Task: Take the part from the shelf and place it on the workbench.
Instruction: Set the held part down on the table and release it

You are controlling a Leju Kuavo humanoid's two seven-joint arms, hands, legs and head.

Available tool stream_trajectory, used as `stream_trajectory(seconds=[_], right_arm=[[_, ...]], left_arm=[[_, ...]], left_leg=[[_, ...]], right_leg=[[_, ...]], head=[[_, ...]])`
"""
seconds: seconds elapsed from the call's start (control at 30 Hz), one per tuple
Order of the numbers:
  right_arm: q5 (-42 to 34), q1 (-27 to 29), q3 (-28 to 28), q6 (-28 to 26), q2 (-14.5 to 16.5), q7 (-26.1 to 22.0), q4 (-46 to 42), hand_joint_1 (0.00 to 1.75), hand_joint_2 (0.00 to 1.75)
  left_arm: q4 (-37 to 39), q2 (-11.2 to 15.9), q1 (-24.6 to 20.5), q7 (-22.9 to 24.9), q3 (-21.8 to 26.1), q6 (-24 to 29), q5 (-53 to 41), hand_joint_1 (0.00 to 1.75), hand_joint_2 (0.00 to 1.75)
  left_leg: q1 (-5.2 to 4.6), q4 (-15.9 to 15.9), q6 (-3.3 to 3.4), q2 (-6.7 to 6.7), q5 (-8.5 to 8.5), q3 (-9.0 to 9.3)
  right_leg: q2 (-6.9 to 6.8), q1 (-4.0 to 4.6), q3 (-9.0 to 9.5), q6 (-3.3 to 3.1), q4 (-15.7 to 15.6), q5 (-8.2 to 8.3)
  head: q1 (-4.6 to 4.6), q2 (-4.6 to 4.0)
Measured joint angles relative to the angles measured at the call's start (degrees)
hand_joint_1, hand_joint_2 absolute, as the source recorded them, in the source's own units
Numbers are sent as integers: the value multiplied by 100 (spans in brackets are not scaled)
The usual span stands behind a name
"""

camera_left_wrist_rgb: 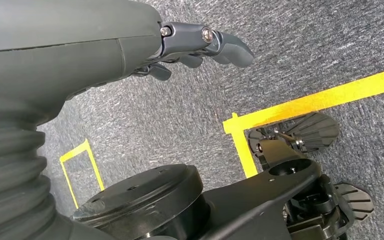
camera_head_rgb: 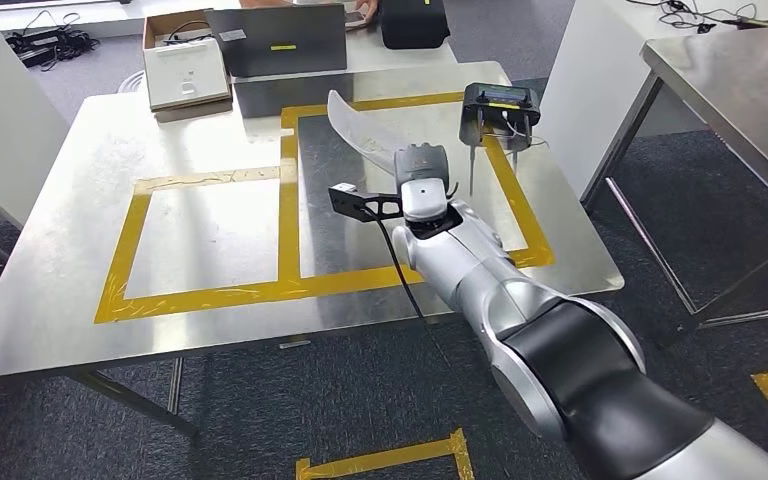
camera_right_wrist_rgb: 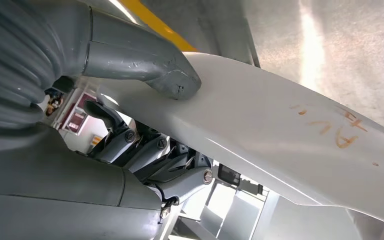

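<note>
At the upper left of the head view a cardboard box (camera_head_rgb: 186, 62) sits on the far edge of the steel workbench (camera_head_rgb: 50, 270). The left hand (camera_left_wrist_rgb: 200, 45) hangs over grey carpet, its fingers loosely curled around nothing. Toward the centre, the right hand (camera_head_rgb: 422, 178) is clamped on a long white curved part (camera_head_rgb: 360, 130), thumb (camera_right_wrist_rgb: 172, 80) pressed on its face, holding it above the right-hand yellow-taped square (camera_head_rgb: 520, 200). At upper right stands a black device (camera_head_rgb: 500, 108). Fetching looks finished; lowering and releasing the part remain.
</note>
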Motion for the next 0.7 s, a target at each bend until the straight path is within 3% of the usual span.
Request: stream_trajectory(seconds=[0.7], right_arm=[[2, 375, 174, 74, 125, -72, 25, 162, 175]], left_arm=[[1, -3, 17, -284, 2, 0, 4, 0, 175]], left_leg=[[0, 2, 2, 0, -1, -1]], right_leg=[[0, -1, 0, 0, 0, 0]], head=[[0, 0]])
